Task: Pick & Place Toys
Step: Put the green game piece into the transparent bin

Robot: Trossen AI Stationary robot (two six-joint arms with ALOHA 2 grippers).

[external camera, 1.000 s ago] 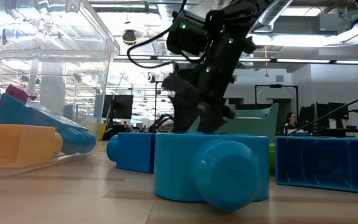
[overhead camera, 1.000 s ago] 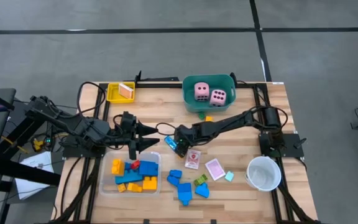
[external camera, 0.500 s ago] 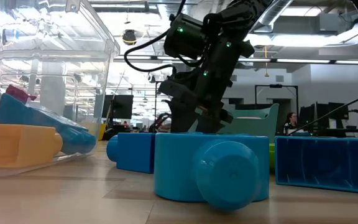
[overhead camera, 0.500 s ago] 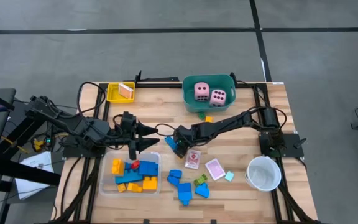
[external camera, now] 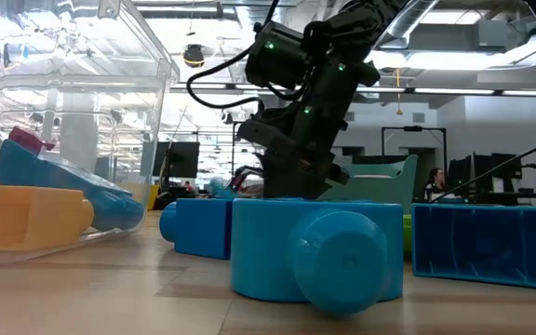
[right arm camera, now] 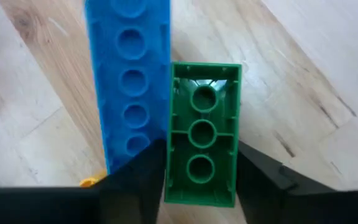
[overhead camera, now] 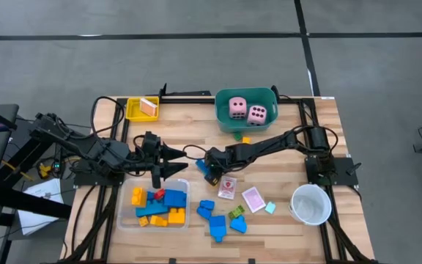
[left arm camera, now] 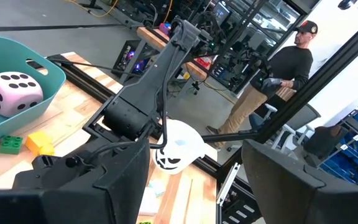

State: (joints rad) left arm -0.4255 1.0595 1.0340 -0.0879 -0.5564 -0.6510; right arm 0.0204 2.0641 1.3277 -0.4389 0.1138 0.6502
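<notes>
- Green plastic showed between the right claw's (right arm camera: 197,186) two dark fingers: a green block (right arm camera: 202,133) lay underside up, hollow tubes facing the wrist camera, a finger close against each long side.
- A long blue block (right arm camera: 131,93) lay flat on the table (right arm camera: 36,112), its side touching the green block's side; one finger came down where the two met.
- The fingers stood narrowly apart, clamped on the green block, which sat on the wood.
- From above, the right claw (overhead camera: 209,167) was near the middle of the table, just beside a pink-white card (overhead camera: 227,187).
- The left claw (overhead camera: 168,162) hovered over the table just beyond the clear tray (overhead camera: 125,220), fingers parted with nothing between them, pointing toward the right claw.
- The clear tray held yellow-orange, blue and red blocks (overhead camera: 157,207).
- More loose blue blocks (overhead camera: 215,221) lay on the wood beside the tray, with a second card (overhead camera: 253,199) near them.
- Two pink dice (overhead camera: 246,110) with dark dots sat side by side in the teal tub (overhead camera: 226,123) at the far edge.
- A small green block (left arm camera: 9,144) and a yellow one (left arm camera: 40,142) lay just outside the tub.
- A white cup (overhead camera: 311,204) stood near the right arm's base.
</notes>
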